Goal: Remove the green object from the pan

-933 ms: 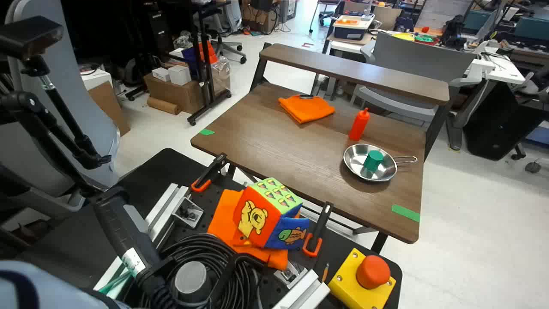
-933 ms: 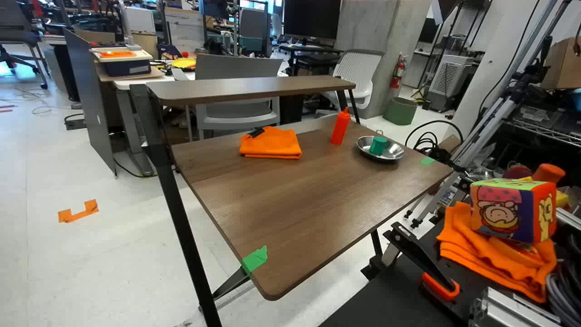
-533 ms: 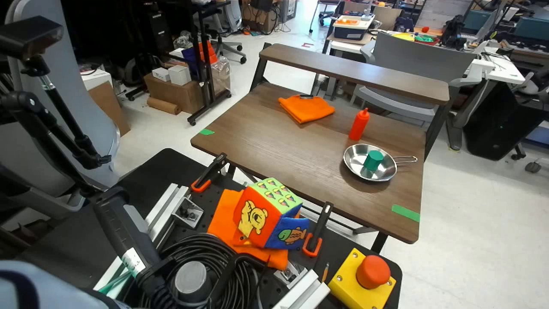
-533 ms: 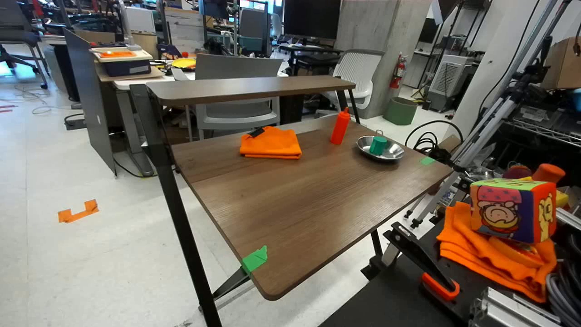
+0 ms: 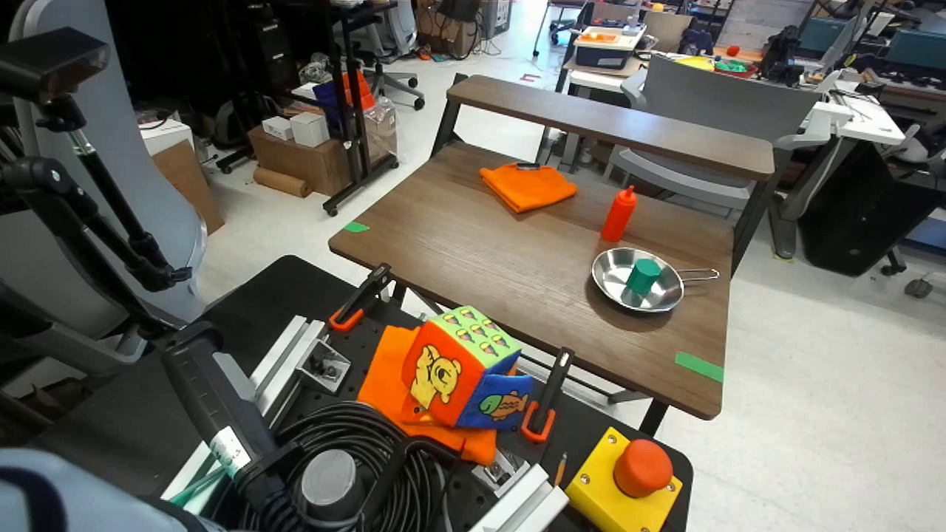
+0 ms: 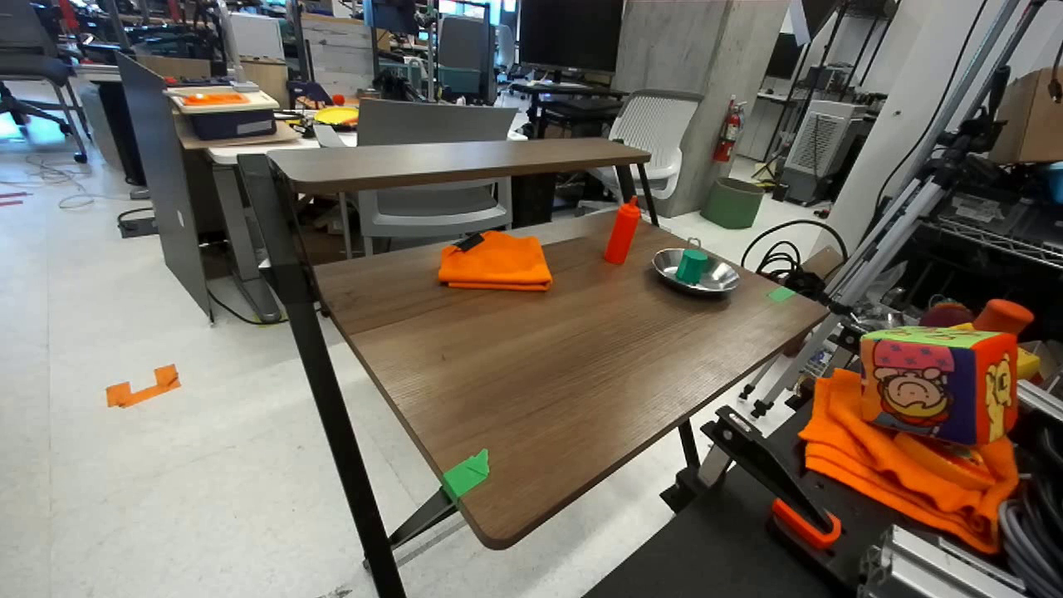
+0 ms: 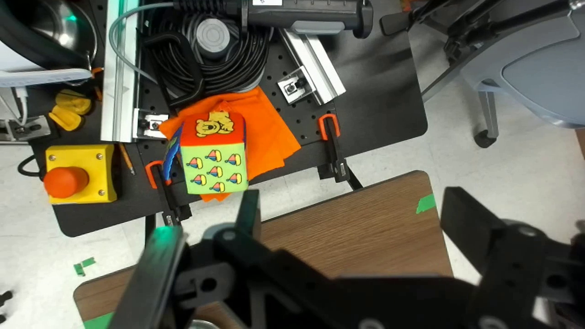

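Observation:
The green object (image 5: 644,276) is a small dark green cup-like block sitting inside the shiny silver pan (image 5: 610,277) on the brown table. Both also show in an exterior view, with the green object (image 6: 692,266) inside the pan (image 6: 723,281). In the wrist view only a small bit of the pan (image 7: 202,325) shows at the bottom edge, and the green object is hidden. My gripper (image 7: 353,201) is open and empty in the wrist view, high above the table and apart from the pan. It is not visible in the exterior views.
A red bottle (image 5: 618,214) stands beside the pan. A folded orange cloth (image 5: 528,187) lies farther along the table (image 5: 473,244). A raised shelf (image 5: 606,125) runs along one long edge. A soft toy cube (image 7: 214,155) and a yellow box with a red button (image 7: 98,173) are on the black bench.

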`<action>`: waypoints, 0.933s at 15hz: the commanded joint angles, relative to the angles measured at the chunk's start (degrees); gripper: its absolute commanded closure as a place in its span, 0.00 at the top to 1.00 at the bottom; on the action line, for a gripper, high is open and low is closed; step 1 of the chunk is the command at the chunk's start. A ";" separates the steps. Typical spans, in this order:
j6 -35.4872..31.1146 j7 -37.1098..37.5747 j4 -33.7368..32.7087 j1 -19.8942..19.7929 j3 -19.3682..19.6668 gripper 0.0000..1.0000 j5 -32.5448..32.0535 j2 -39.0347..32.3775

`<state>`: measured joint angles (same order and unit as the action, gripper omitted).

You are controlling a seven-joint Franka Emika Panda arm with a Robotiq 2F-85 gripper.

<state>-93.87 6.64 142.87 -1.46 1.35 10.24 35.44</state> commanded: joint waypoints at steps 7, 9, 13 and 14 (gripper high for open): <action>-24.69 -3.28 -5.92 -4.46 5.75 1.00 2.88 -20.13; -30.64 -5.16 -8.05 -4.14 7.29 1.00 6.33 -26.34; -39.54 -8.48 -13.86 -4.26 7.59 1.00 13.27 -39.38; -41.30 -8.62 -15.76 -4.56 7.11 1.00 14.42 -42.90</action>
<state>-131.47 0.39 133.50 -5.79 8.76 20.29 2.17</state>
